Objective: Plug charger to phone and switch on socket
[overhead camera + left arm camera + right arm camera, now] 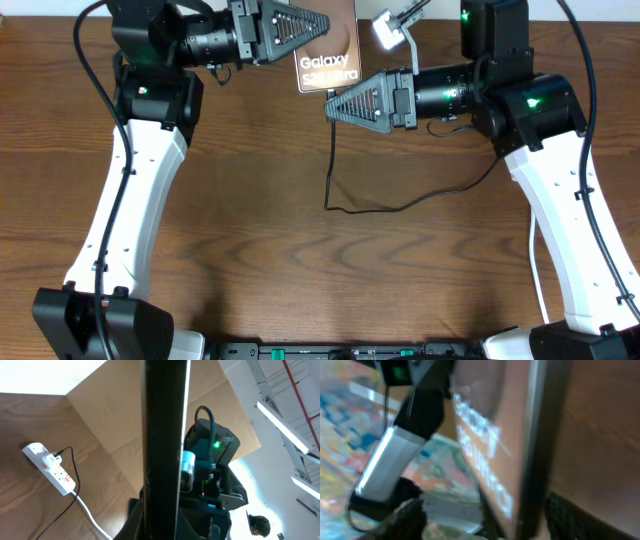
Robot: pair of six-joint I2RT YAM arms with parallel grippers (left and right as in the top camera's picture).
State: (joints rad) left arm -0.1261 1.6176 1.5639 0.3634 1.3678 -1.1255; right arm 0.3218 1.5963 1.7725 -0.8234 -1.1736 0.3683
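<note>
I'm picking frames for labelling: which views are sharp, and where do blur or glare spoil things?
Overhead: sharp and evenly lit, but the socket is blown out to white glare. Left wrist: table sharp, yet the phone is a dark bar across the middle, and the right side is overexposed. Right wrist: heavy motion blur; the phone's lettering smears.

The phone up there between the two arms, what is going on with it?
The left pincer grips the phone at one edge. The right pincer, jaws apart, sits at its near end, where the charger cable runs up. Whether the tip is in does not show. The socket lies behind, untouched.
</note>
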